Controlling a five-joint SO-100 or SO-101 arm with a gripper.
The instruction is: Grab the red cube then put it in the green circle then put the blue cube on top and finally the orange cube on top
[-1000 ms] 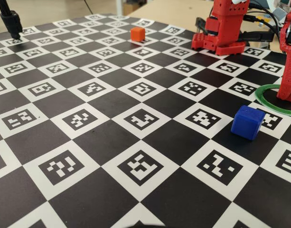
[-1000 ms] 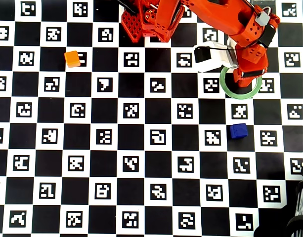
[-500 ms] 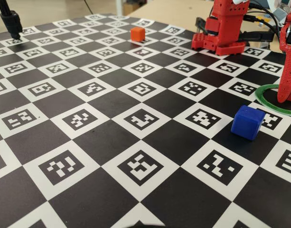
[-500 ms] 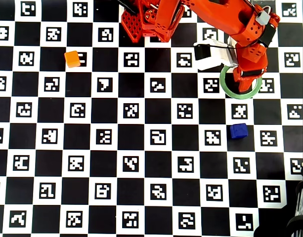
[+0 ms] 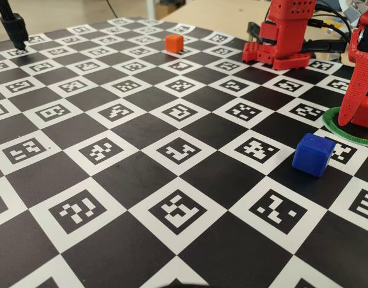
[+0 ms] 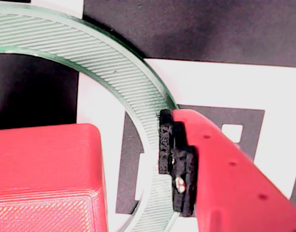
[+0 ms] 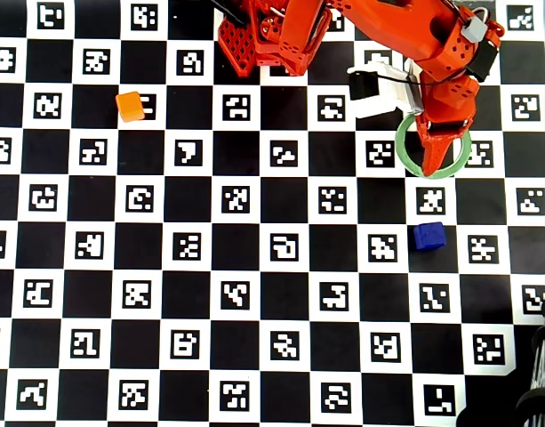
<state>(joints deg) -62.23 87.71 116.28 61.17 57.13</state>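
The red cube (image 6: pixel 46 179) sits on the board inside the green circle (image 6: pixel 114 63), at the right edge of the fixed view (image 5: pixel 367 115). My gripper (image 5: pixel 355 119) hangs over it, open. In the wrist view its black-padded finger (image 6: pixel 177 159) stands over the ring's rim, a clear gap away from the cube; the other finger is out of frame. In the overhead view the gripper (image 7: pixel 436 153) covers the cube, with the green circle (image 7: pixel 404 149) showing around it. The blue cube (image 7: pixel 428 236) lies just below the ring. The orange cube (image 7: pixel 130 106) lies far left.
The arm's red base (image 7: pixel 268 40) stands at the top middle of the checkered marker board (image 7: pixel 254 302). A black stand (image 5: pixel 14 27) rises at the far left corner in the fixed view. Cables run behind the base at the back right.
The gripper has lifted and its finger has swung away from the red cube, which stays in the ring. The blue and orange cubes have not moved.
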